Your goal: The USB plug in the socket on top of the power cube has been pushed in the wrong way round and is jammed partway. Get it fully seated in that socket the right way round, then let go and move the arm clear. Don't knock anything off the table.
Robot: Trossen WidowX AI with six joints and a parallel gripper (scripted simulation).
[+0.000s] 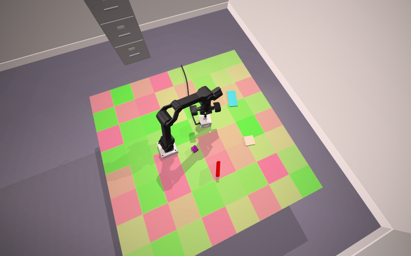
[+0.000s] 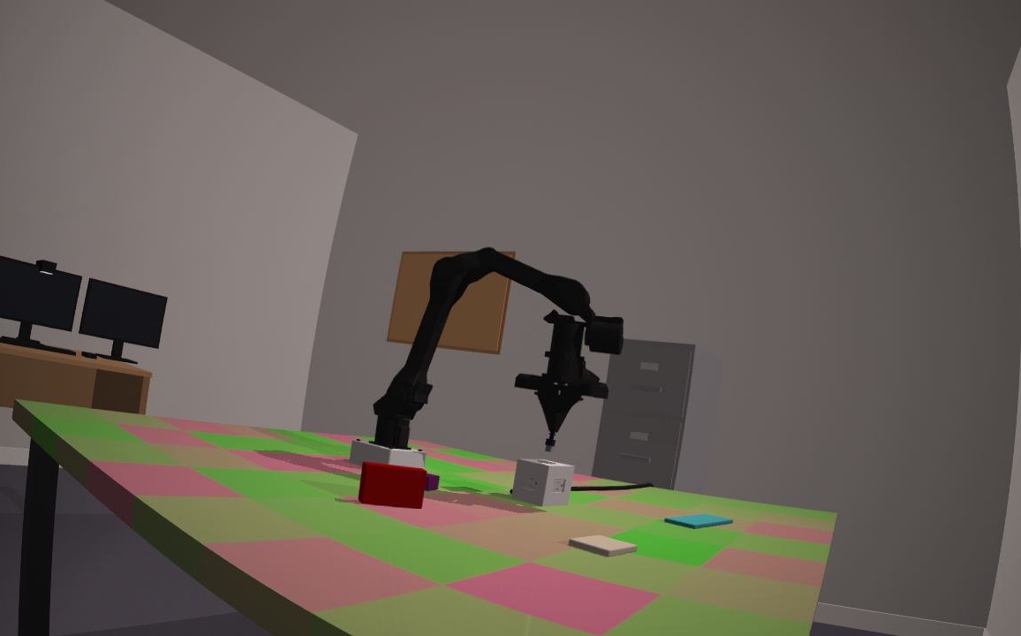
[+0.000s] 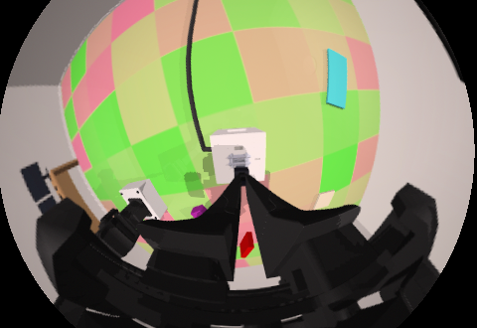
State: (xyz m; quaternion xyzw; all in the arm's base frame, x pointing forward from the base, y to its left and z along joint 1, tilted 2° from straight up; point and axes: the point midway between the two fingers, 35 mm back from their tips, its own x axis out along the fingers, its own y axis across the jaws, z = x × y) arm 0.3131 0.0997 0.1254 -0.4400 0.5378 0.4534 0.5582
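Near the middle of the exterior view the black parallel-jaw gripper (image 2: 549, 442) points straight down, its two tapered fingers drawn almost together and clenched on the small grey USB plug (image 2: 549, 447), which hangs at their tips. The plug's long axis runs vertical, its connector end pointing down at the top face of the white power cube (image 2: 543, 480). In this view a narrow gap shows between the plug's lower end and the cube, so the plug sits just above the cube and apart from it. In the wrist view the plug (image 3: 238, 160) lies at the centre of the frame, over the near edge of the cube's top (image 3: 240, 147); which way its flat faces turn is too small to tell. A thin black cable (image 1: 186, 83) runs from the cube toward the upper edge of the pink-and-green checkered table top (image 1: 200, 203). To the right of the cube in the top view lies a flat cyan rectangular card (image 1: 231, 98), lower right of it a flat beige square tile (image 1: 249, 140). Below the cube sit a small purple cube (image 1: 194, 148) and a red rectangular block (image 1: 217, 168), both well apart from the power cube.
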